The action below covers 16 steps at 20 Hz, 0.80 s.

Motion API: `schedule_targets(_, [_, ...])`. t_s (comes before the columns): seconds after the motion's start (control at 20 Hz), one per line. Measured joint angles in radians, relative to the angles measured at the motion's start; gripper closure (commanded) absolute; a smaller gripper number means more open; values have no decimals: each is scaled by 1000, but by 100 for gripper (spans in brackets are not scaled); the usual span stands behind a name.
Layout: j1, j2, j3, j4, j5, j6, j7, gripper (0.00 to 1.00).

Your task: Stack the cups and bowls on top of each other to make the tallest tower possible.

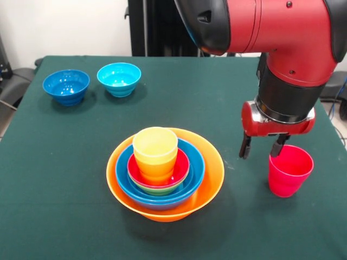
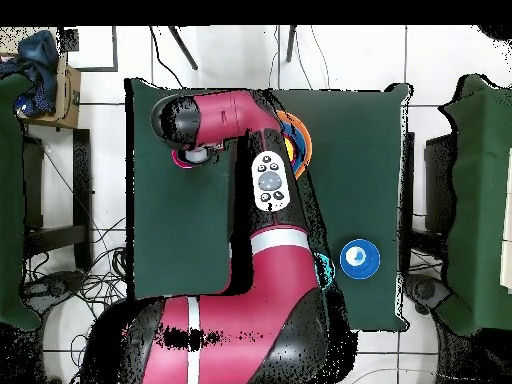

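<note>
The bench (image 1: 65, 179) is covered with a dark green cloth. Near its middle in the front view stands the tower (image 1: 165, 172): a very large orange bowl (image 1: 209, 181) as base, a large blue bowl (image 1: 194, 176) nested in it, a green bowl (image 1: 157, 190) of which only the rim shows, a red bowl (image 1: 181, 170) above that, and an orange cup (image 1: 155, 172) with a yellow cup (image 1: 155, 146) seated in it on top. All parts sit upright and roughly concentric.

A red cup (image 1: 290, 171) stands upright on the cloth, well apart from the tower, toward the right of the front view. The end effector (image 1: 263, 146) hangs over the left rim of this cup. Its two dark fingers (image 1: 245, 146) are spread; one is beside the cup, outside it, the other is at the rim. Neither visibly presses the cup wall.

Two small bowls stand apart from the tower at the far left of the front view: a dark blue bowl (image 1: 66, 86) and, just beside it, a light blue bowl (image 1: 119, 78).

In the overhead view the arm (image 2: 270, 240) covers the middle of the bench; the dark blue bowl (image 2: 359, 259) and part of the orange bowl (image 2: 300, 140) show beside it.
</note>
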Motion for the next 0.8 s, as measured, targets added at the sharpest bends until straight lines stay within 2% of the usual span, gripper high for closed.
schedule_targets(0.55, [8, 10, 8, 0, -2, 0, 0, 0])
schedule_targets(0.8, [8, 29, 39, -1, -2, 0, 0, 0])
